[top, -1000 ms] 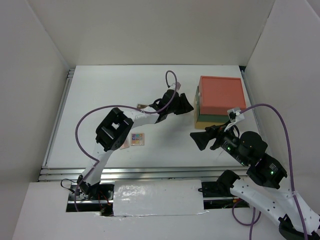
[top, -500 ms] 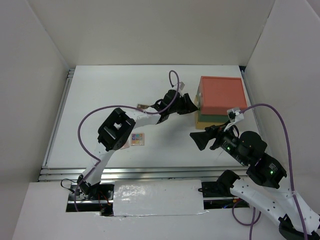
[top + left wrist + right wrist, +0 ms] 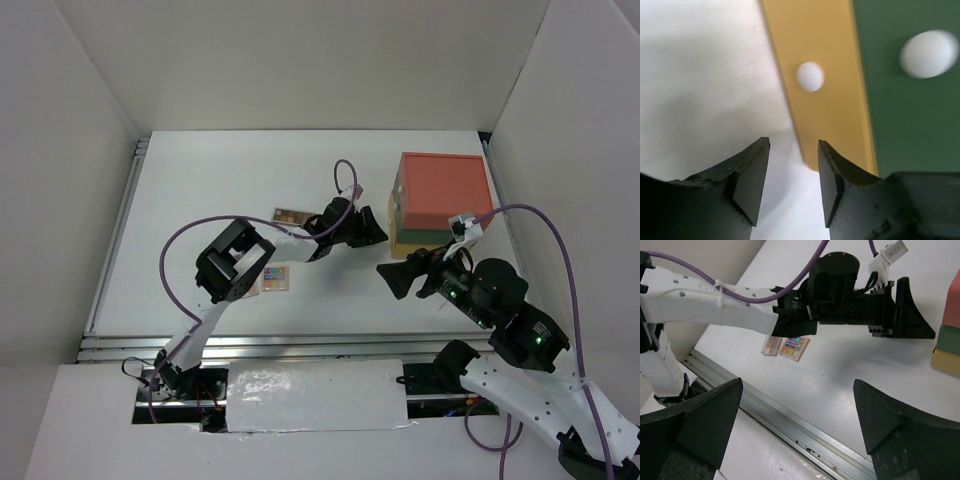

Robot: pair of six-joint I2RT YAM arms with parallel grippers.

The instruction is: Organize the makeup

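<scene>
Makeup shows as three flat palettes on the white table [image 3: 200, 200], all well apart from the drawer box [image 3: 440, 190], on the left arm's side of it. The small square multicoloured palette [image 3: 275, 278] lies toward the near edge. A brown-pink palette [image 3: 771, 345] rests just beside it, on the side away from the box and partly under the left arm's elbow in the overhead view. A second long brown-pink palette [image 3: 290, 215] lies closer to the box, its end hidden behind the left forearm. None of the three is touched by either arm. The left gripper [image 3: 792, 185] sits right at the front face of the box, low down near the table. Its two fingers stand apart with the table and the lower corner of the yellow drawer front showing between them. Its wrist view looks at the yellow drawer [image 3: 825, 100] with a small white knob [image 3: 810, 76], and next to that the green drawer [image 3: 910, 115] with a larger white knob [image 3: 929, 53], which is blurred. The fingers are not around either knob, and whether a fingertip touches the yellow front cannot be told. The right gripper [image 3: 388, 277] hangs above the table near the box's front corner, toward the near edge. It points away from the box, its fingers are spread wide, and it holds nothing.
</scene>
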